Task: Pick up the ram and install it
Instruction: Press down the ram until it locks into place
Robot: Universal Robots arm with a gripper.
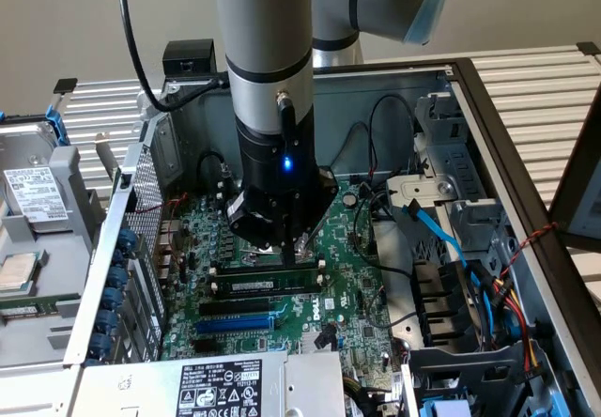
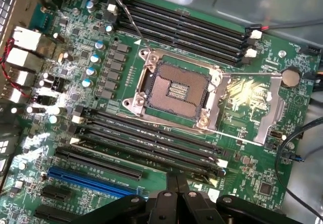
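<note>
Gripper (image 1: 293,244): closed, fingers together, nothing seen held between them; positioned low over the motherboard (image 1: 347,285) inside the open computer case (image 1: 488,126), directly above the memory slots.

RAM stick (image 1: 266,285): green board with a small white label, lying lengthwise in a black memory slot (image 1: 258,270), just below and in front of the gripper tips in the exterior view; whether the tips touch it cannot be told.

Computer case, contents: motherboard; empty CPU socket (image 2: 174,90) with its retention frame open; blue expansion slot (image 2: 93,179); bundled cables (image 1: 498,290) toward the exterior view's right; labelled power supply (image 1: 225,384) at the front edge.
</note>
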